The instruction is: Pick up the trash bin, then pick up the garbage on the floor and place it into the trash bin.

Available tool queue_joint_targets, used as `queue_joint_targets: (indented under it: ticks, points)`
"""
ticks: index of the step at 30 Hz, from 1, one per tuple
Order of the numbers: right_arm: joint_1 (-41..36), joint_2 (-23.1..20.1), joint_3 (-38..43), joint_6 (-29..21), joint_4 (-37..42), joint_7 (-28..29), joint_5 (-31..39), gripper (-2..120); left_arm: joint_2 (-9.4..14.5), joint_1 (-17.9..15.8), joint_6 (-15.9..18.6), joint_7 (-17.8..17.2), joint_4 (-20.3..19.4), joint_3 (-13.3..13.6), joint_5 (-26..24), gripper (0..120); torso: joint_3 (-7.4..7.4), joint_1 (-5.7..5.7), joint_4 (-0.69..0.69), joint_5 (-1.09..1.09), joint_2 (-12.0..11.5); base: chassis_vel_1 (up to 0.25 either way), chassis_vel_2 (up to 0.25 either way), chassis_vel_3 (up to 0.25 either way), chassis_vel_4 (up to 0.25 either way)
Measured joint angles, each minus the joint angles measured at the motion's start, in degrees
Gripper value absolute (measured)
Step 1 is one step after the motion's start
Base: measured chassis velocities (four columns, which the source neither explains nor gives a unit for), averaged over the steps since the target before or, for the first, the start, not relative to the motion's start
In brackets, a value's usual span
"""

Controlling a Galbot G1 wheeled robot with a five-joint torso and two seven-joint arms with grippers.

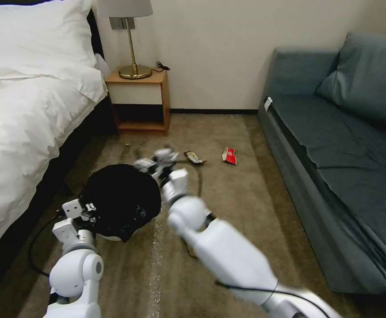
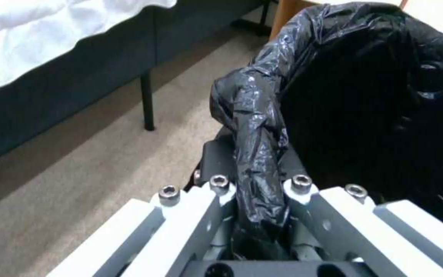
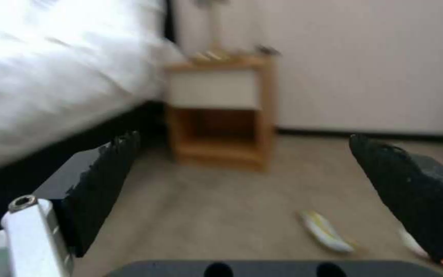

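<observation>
One bin [image 1: 120, 201], two wrappers on floor: dark-yellow [image 1: 194, 157], red [image 1: 229, 156]. Two hands: left [image 1: 85, 211], right [image 1: 157, 164]. One lamp [image 1: 131, 35], one nightstand [image 1: 140, 102].

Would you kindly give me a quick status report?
Left pincer shut on trash bin rim. Right pincer open beyond bin, empty. Dark-and-yellow wrapper, red wrapper on carpet.

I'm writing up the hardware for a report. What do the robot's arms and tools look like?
Both arms are glossy white with rounded joint housings and thin black cables alongside. The left tool has pale grey angular links fixed with silver hex bolts on a dark base. The right tool carries two black, rough-textured fingers, with a silver-bolted grey link beside one.
</observation>
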Motion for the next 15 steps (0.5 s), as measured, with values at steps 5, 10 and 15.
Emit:
queue_joint_targets:
  ticks: [5,10,15]
  points:
    - [-2.23,-3.68,1.19,-7.9,0.85,1.59,8.08,100,0.41,-0.32,-0.01,0.1,0.04,-0.41,-0.65,4,0.0,0.0,-0.02,0.01,0.0,0.0,0.0,0.0,0.0]
    - [-3.76,-5.69,-0.2,-16.07,2.0,0.2,20.39,100,0.47,-1.19,0.14,-0.09,0.12,0.1,-0.95,4,0.0,0.0,-0.01,0.0,0.0,0.0,0.0,0.0,0.0]
    - [-5.07,-5.91,-1.72,-20.42,-0.07,-3.64,22.58,100,0.02,-0.26,0.25,-0.25,-0.69,0.65,-1.12,4,0.0,0.0,0.0,0.0,0.0,0.0,0.0,0.0,0.0]
